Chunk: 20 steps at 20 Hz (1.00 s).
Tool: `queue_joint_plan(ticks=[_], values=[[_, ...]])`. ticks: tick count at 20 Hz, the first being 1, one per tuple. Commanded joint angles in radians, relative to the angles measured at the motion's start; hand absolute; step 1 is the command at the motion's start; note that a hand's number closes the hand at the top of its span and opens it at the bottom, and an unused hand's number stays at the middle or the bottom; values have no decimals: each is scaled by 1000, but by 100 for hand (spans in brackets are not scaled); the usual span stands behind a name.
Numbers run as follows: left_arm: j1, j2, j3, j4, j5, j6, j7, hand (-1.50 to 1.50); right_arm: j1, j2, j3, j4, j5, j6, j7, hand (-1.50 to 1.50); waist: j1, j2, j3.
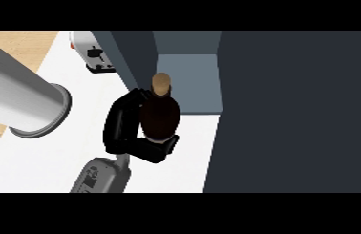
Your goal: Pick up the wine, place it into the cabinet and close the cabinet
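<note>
**Hand wrapped round the wine bottle at the cabinet mouth**

Black fingers of my left hand [130, 132] curl round the dark glass wine bottle with the tan cork top [160, 111], gripping its body. I hold it upright above the white worktop [63, 156], just in front of the open dark grey cabinet [282, 109], its cork near the pale shelf inside. A white toaster [95, 54] stands behind, a grey cylinder [28, 99] at my left.

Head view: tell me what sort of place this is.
Probably a kitchen counter: a white toaster-like appliance stands on the white countertop, a dark grey cabinet is open, and a hand holds a dark wine bottle.
</note>
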Motion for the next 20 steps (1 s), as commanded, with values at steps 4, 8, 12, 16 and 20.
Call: queue_joint_plan(ticks=[4,8,12,16,20], values=[[-210,-1,-65,-55,25,223,217,150,5,-24,-70,-111,-136,12,93,-150,-15,2,0],[-304,-1,-52,-5,17,299,284,150,32,6,-56,-50,-128,29,20,-150,-11,6,0],[-306,-1,-35,-43,8,300,343,150,81,27,-22,-95,-75,26,-6,-150,-2,4,0],[-458,-1,-62,211,75,390,198,150,53,29,-2,-111,-81,19,21,-150,-25,8,-1],[-460,12,-60,196,-35,371,244,150,24,-34,-131,-101,-200,56,68,-150,-18,3,0]])
